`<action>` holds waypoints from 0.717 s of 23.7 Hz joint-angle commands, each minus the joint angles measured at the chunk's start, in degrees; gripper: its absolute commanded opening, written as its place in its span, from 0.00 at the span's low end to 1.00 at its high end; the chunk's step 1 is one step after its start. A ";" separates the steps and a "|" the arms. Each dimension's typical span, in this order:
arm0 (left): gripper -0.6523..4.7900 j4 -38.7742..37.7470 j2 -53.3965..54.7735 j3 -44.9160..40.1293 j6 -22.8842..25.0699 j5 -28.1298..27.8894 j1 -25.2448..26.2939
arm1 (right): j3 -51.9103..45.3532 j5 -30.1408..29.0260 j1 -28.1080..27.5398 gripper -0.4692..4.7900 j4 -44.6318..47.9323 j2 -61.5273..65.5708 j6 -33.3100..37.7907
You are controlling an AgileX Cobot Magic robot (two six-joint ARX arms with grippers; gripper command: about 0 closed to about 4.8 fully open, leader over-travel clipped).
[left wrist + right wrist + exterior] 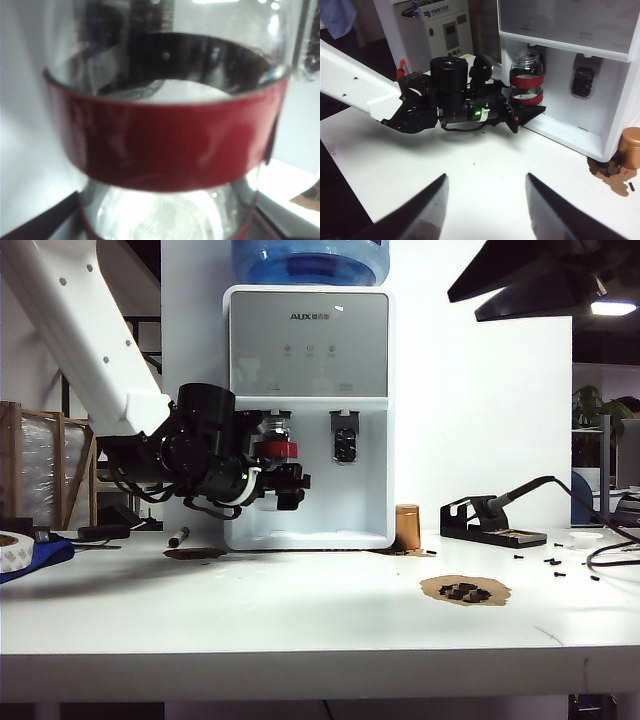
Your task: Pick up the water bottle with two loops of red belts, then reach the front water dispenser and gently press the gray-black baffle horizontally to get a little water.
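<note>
Bottle held at the dispenser

The water bottle [275, 440] is clamped by the left gripper [283, 483] inside the water dispenser [308, 340]; the right gripper [485, 200] is seen with jaws wide apart, empty, above the desk [300, 610].

The bottle [275, 445] hides the left baffle. In the left wrist view its blurred red band [165, 145] crosses the middle of the frame, the left end effector's fingers showing below. The jug [310, 260] is cut off.

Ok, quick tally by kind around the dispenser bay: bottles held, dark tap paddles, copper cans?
Water bottle, held in the left hand: 1
Dark tap paddles visible, the right one: 1
Copper can: 1
Total: 3
</note>
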 commanded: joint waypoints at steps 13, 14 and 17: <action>0.11 -0.94 0.90 4.20 -0.72 -0.37 1.92 | 0.46 -0.17 0.09 0.57 0.87 -0.20 0.20; 0.11 -1.09 0.90 4.20 -0.70 -0.37 1.92 | 0.46 -0.17 0.09 0.57 0.96 -0.20 0.20; 0.11 -1.46 0.90 4.20 -0.72 -0.35 1.92 | 0.46 -0.20 0.09 0.57 1.20 -0.20 0.20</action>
